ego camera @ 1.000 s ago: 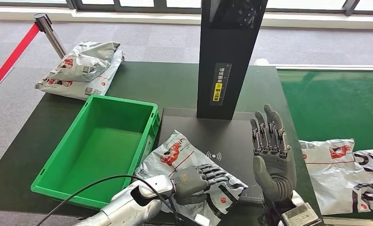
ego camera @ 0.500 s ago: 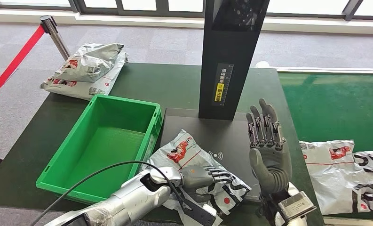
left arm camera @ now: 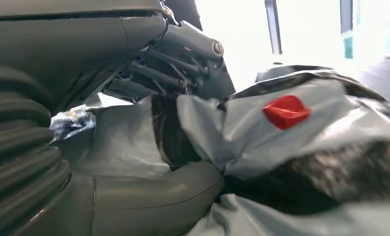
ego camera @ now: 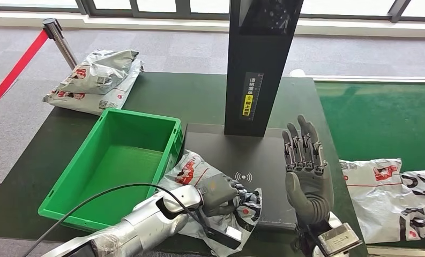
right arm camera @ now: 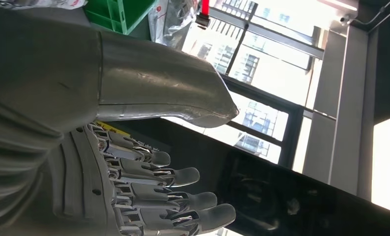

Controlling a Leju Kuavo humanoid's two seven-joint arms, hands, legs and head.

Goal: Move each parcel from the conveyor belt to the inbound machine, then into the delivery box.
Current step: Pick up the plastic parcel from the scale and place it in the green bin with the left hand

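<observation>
Left hand: the left hand [ego camera: 219, 190] grips a grey parcel [ego camera: 199, 174], its fingers closed into the crumpled plastic; the left wrist view shows the thumb [left arm camera: 158, 196] pressed under a fold of the bag [left arm camera: 291, 128].
Parcel: it lies bunched at the near left corner of the scanner plate [ego camera: 253, 160], just beside the right wall of the green crate [ego camera: 173, 140]; whether it is lifted clear of the plate or dragging on it is hard to tell.
Right hand: the right hand [ego camera: 306, 171] stands upright over the plate's right side, fingers straight and apart, holding nothing; the right wrist view shows the fingers [right arm camera: 183, 196] spread in open air.
Inbound machine: a tall black post [ego camera: 258, 64] rises from the back of the dark plate, with a yellow and white label on its front.
Bench: a dark green bench [ego camera: 199, 96] carries the crate, the plate and the post; two more grey parcels [ego camera: 95, 77] are stacked at its far left corner.
Conveyor belt: the green belt [ego camera: 381, 118] runs along the right, with further parcels [ego camera: 381, 187] lying on it near the robot.
Room: grey carpet [ego camera: 172, 51] beyond the bench, window frames along the far wall, and a metal stanchion [ego camera: 57, 37] with a red strap [ego camera: 14, 67] at the left.
</observation>
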